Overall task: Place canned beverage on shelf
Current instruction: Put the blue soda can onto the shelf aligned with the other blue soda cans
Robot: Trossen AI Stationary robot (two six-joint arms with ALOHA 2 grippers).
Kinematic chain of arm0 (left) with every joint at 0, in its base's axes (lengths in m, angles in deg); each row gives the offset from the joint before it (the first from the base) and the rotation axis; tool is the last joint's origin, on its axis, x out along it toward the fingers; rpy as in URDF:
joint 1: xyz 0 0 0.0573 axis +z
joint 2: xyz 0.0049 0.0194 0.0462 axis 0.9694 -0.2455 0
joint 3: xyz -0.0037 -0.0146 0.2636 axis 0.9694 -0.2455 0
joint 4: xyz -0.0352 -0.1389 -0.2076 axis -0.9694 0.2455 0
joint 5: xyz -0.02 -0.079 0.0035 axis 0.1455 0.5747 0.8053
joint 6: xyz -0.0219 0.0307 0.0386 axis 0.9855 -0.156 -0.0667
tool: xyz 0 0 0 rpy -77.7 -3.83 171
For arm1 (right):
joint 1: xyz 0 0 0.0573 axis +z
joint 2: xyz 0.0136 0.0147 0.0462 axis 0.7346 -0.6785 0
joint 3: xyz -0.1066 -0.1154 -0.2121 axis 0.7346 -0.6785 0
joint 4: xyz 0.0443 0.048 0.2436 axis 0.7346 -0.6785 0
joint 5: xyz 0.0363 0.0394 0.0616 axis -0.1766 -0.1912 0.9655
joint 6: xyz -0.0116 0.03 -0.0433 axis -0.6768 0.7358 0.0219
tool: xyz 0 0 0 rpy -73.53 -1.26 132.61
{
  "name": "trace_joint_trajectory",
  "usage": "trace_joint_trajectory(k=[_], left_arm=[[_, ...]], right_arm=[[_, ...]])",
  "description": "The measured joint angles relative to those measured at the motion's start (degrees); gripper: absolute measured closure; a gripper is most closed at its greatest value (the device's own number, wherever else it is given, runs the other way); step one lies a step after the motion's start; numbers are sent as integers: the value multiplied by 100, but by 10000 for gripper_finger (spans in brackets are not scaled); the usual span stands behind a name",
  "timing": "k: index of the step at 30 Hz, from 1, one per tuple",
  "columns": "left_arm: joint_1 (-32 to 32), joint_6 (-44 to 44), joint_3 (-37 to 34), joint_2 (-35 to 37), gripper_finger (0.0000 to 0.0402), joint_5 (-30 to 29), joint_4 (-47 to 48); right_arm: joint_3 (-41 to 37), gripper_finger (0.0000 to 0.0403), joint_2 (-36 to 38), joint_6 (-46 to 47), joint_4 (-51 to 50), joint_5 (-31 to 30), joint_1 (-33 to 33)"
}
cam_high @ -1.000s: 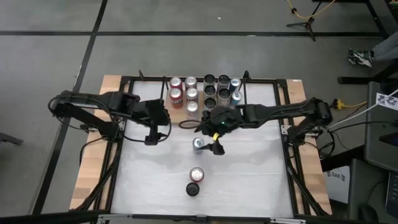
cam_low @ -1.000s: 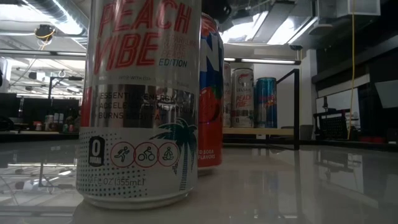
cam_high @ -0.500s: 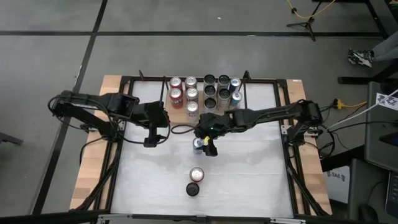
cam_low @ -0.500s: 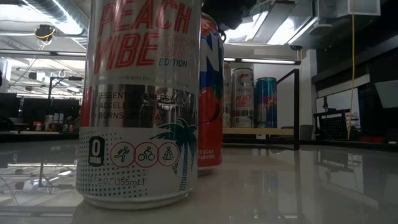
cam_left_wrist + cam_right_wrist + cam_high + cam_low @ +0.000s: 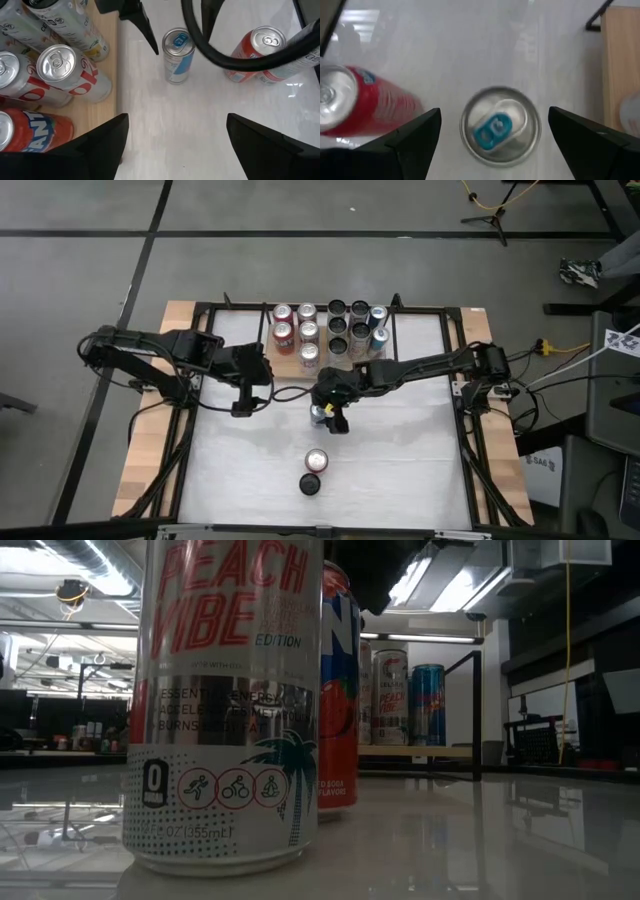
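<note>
Hovering directly over the blue can (image 5: 500, 124), the right gripper (image 5: 330, 412) is seen with its fingers (image 5: 405, 137) spread wide on either side of the can's top, nothing grasped. The can stands upright on the table (image 5: 400, 460), just in front of the shelf (image 5: 290, 367), where other cans (image 5: 308, 331) are lined up in rows. The left gripper (image 5: 243, 402) is held beside the shelf's left end, released and empty. Two more cans (image 5: 314, 471) are found nearer the table's front edge.
</note>
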Motion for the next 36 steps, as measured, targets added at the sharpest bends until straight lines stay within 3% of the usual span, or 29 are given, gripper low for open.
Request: trace_joint_trajectory(k=[30, 36], left_arm=[[2, -7, -1, -3, 74, 0, -22], [2, -8, -1, -3, 74, 0, -20]], right_arm=[[2, 40, -278, 19, -5, -149, 0], [220, 40, -278, 256, -485, -144, 0]])
